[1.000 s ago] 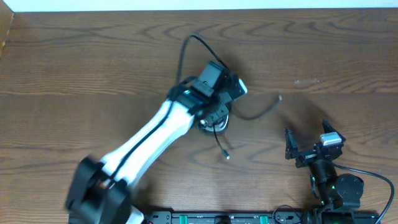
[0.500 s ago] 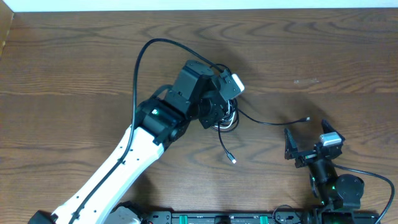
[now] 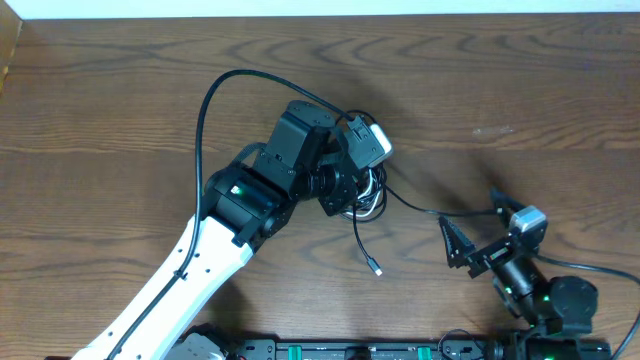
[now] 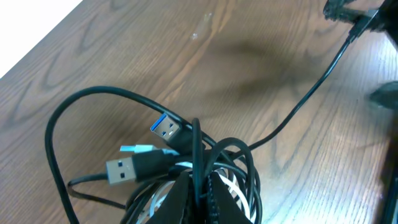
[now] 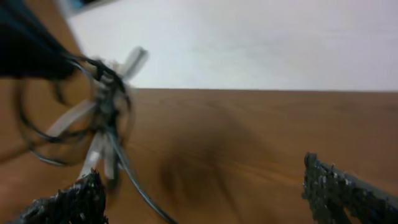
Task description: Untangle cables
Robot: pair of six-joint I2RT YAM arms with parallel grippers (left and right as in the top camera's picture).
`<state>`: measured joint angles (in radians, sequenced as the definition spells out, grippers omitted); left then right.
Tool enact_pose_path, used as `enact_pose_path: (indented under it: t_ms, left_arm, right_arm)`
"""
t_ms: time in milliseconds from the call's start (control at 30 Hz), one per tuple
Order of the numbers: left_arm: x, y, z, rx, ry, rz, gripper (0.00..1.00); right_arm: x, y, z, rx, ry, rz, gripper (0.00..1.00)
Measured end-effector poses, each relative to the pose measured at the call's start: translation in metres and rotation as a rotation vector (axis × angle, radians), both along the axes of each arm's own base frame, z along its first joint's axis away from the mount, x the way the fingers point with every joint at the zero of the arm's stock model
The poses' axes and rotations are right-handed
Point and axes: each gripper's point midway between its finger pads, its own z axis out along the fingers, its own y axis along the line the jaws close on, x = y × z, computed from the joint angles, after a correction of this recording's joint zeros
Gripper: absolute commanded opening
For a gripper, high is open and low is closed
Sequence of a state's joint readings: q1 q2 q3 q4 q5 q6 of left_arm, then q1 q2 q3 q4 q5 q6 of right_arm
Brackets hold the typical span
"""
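While the left arm stretches diagonally to mid-table, the left gripper (image 4: 199, 188) pinches the tangled cables (image 3: 366, 194). One black strand trails toward the right gripper (image 3: 477, 227), which is spread wide and empty above the table (image 3: 120, 100).

Landmark: the cable bundle (image 3: 364, 190), mid-table.
Left and lower left of the bundle: blocked by the left arm (image 3: 235, 215), whose left gripper (image 4: 200, 188) was pinched onto the cords from that side.
Upper left of the bundle: the arm's thick cable (image 3: 205, 105) arched across.
Right of the bundle: a black strand (image 3: 430, 211) ran across to the right gripper (image 3: 478, 228), fingers spread wide.
Below the bundle: a loose strand (image 3: 362, 245) hung in the air.
Above and upper right of the bundle: bare table (image 3: 540, 80), open passage.
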<state>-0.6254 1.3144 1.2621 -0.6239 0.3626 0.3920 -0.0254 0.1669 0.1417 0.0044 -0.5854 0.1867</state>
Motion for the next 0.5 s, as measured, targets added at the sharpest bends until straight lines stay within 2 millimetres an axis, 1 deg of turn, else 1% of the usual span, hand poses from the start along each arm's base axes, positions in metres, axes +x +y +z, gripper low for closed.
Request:
enact_pose_path:
  t_ms: [100, 233, 300, 500]
  left_arm:
    - [-0.002, -0.002, 0.001, -0.011, 0.006, -0.013, 0.08]
    - [-0.003, -0.006, 0.005, -0.032, 0.001, -0.028, 0.08]
    - [-0.003, -0.011, 0.010, -0.061, -0.008, -0.048, 0.08]
    - [-0.012, -0.026, 0.024, -0.149, -0.008, -0.132, 0.08]
  right_arm:
    - [-0.003, 0.015, 0.027, -0.024, -0.011, 0.110, 0.99]
    - [-0.003, 0.036, 0.044, -0.062, 0.004, 0.286, 0.99]
    - [0.000, 0.047, 0.044, -0.075, 0.029, 0.390, 0.99]
    - [0.008, 0.066, 0.023, -0.046, 0.068, 0.633, 0.99]
